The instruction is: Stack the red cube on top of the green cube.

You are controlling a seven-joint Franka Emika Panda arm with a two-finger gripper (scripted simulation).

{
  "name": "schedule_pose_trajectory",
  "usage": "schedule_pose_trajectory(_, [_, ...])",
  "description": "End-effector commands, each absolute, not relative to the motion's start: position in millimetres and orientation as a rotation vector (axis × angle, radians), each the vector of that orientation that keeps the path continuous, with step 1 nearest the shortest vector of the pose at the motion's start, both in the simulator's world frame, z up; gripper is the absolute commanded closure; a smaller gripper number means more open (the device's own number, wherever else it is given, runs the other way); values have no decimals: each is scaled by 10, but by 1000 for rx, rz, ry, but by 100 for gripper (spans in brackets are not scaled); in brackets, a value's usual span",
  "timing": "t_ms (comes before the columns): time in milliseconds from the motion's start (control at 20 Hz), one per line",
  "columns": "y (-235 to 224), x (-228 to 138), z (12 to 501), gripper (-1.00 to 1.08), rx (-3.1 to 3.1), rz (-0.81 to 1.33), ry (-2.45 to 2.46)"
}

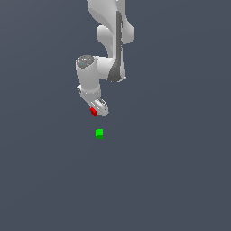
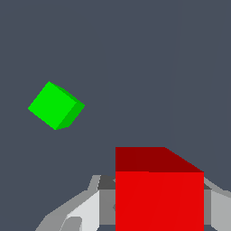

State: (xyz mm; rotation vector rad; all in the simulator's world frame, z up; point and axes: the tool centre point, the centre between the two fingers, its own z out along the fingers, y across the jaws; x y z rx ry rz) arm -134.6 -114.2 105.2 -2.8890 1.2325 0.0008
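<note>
The red cube (image 1: 94, 111) sits between the tips of my white gripper (image 1: 96, 111) in the exterior view, held above the floor. In the wrist view the red cube (image 2: 159, 191) fills the space between the two grey fingers (image 2: 74, 212), so the gripper is shut on it. The green cube (image 1: 99, 133) lies on the dark floor a short way in front of and below the gripper, apart from the red cube. It also shows in the wrist view (image 2: 54, 106), off to one side of the red cube, with a darker shaded side.
The white arm (image 1: 108, 49) reaches down from the top of the exterior view. The dark grey floor (image 1: 171, 171) spreads all around the cubes. No other objects show.
</note>
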Motion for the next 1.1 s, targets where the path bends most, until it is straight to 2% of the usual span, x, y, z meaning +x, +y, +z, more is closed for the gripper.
schedule_pose_trajectory(0, [-1109, -1223, 1009, 108, -2889, 0, 1232])
schedule_pose_trajectory(550, [-956, -555, 785, 108, -2888, 1, 1231])
schedule_pose_trajectory(1050, [-908, -299, 710, 108, -2889, 0, 1231])
